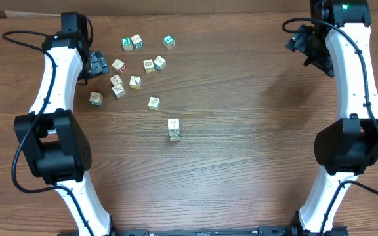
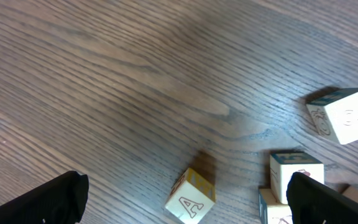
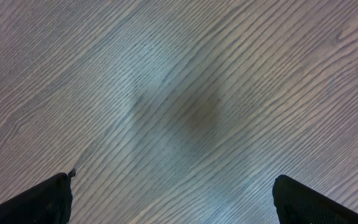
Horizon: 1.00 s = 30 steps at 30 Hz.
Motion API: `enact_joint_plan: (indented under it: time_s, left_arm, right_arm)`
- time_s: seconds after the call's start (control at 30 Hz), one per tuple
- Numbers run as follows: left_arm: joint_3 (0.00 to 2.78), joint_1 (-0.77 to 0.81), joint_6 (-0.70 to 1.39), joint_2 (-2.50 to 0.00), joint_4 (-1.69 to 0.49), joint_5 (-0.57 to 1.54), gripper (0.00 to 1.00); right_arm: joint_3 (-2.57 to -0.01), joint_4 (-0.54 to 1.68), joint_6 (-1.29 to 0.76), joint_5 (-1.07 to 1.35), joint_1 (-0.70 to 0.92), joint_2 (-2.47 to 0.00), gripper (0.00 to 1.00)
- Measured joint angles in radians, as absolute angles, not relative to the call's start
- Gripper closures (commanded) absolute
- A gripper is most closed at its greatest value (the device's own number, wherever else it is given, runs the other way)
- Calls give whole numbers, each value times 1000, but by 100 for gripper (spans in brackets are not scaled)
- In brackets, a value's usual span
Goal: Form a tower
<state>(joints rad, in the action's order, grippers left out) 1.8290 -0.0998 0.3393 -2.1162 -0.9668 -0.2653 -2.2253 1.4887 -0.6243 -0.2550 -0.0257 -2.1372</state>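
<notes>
1. We are reading one clear mark: a capital "A", outlined on the side of a pale cube (image 2: 190,198) in the left wrist view.
2. Just right of it, a second cube (image 2: 296,175) is showing a teal-edged top with a small red picture. A third cube (image 2: 347,116) farther off is carrying a faint line drawing. We are not making out any letters on either.
3. The tower (image 1: 174,129) is standing alone near the middle of the counter (image 1: 241,151). The print on its top face is too small for us to read.
4. The loose cubes (image 1: 136,65) are lying scattered at the far left, and several of them are showing green faces. One stray cube (image 1: 153,102) is sitting between that cluster and the tower.
5. The left tool (image 1: 98,65) is hovering at the left edge of the cluster, jaws spread wide and gripping nothing.
6. The right tool (image 1: 298,42) is hanging at the far right over bare wood. It is likewise wide open and empty, well apart from the cubes and the tower.
</notes>
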Motion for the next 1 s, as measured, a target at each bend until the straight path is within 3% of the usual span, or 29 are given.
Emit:
enact_joint_plan:
  time_s: [0.43,0.7,0.83,1.0]
  left_arm:
    - [1826,-100,340,-1694,-966,-265,0]
    - [1816,-100,332,-1634,-1076,-266,0]
    - [1712,-100,332,-1605,-971,-261,1]
    - [1441,-100,332,-1526,-632,-178,0]
  right_arm:
    - [-2225,1488,-624,-255,-26,-2137,0]
    - [-2225,1489,-624,-255,-26,-2137,0]
    - [-2225,1488,-624,-255,-26,-2137,0]
    - [-2225,1488,-624,-255,-26,-2137,0]
